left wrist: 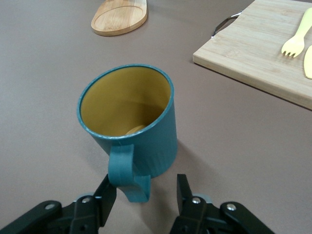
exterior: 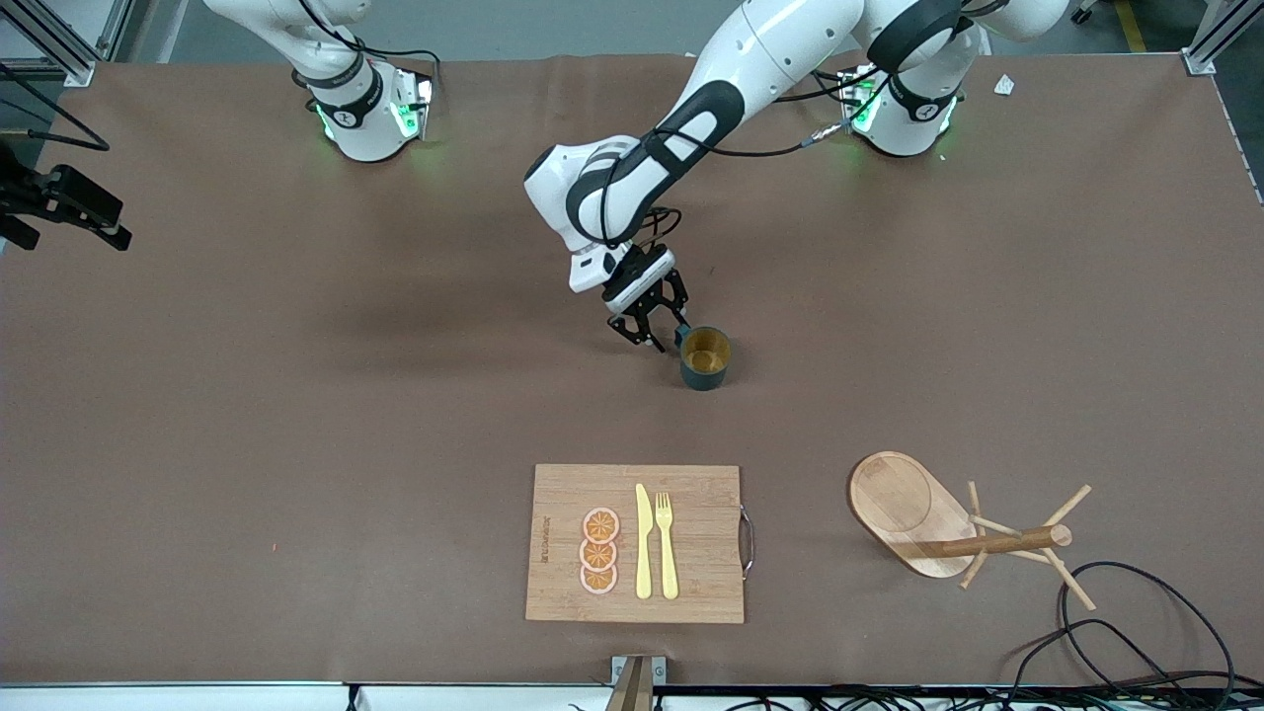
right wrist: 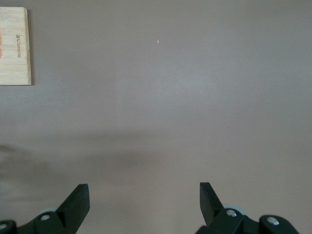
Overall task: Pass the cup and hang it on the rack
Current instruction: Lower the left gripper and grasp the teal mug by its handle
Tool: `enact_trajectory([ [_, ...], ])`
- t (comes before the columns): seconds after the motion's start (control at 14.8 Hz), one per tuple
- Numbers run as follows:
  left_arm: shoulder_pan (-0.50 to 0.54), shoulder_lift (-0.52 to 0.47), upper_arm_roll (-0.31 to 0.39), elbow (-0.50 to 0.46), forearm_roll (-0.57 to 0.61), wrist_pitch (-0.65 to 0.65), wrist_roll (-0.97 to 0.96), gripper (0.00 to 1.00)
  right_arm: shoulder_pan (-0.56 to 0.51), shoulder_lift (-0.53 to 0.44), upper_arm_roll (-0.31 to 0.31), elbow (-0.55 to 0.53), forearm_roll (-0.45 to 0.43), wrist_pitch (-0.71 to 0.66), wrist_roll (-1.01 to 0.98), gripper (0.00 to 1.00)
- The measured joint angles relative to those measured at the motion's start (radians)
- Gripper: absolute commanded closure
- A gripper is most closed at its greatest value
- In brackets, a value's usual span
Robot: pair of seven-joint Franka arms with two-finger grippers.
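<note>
The dark teal cup (exterior: 705, 357) stands upright in the middle of the table, its tan inside showing (left wrist: 131, 117). Its small handle (left wrist: 124, 168) points toward my left gripper (exterior: 664, 341), which is low at the table beside the cup. In the left wrist view the handle sits between the fingers of the left gripper (left wrist: 146, 187): one finger touches it and the other stands apart, so the gripper is open. The wooden rack (exterior: 908, 509) stands nearer the front camera, toward the left arm's end. My right gripper (right wrist: 144, 192) waits open over bare table.
A bamboo cutting board (exterior: 691, 494) with a yellow knife (exterior: 643, 543), a fork (exterior: 667, 543) and orange slices (exterior: 599, 551) lies nearer the front camera than the cup. Black cables (exterior: 1136, 632) trail by the rack at the table's front edge.
</note>
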Motion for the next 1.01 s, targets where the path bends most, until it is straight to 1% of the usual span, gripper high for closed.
enact_trajectory([
  [0.34,0.001,0.004,0.004,0.0,0.008,0.0,0.024,0.51,0.0,0.0,-0.001,0.0,0.0,-0.001,0.0,0.0],
  [0.54,0.001,0.008,0.004,-0.001,0.008,0.001,0.033,0.53,0.0,0.0,-0.002,0.0,0.0,-0.001,0.0,0.0],
  [1.01,0.001,0.024,0.004,-0.001,0.008,0.001,0.033,0.73,0.0,0.0,-0.002,0.0,0.001,-0.001,0.0,0.0],
])
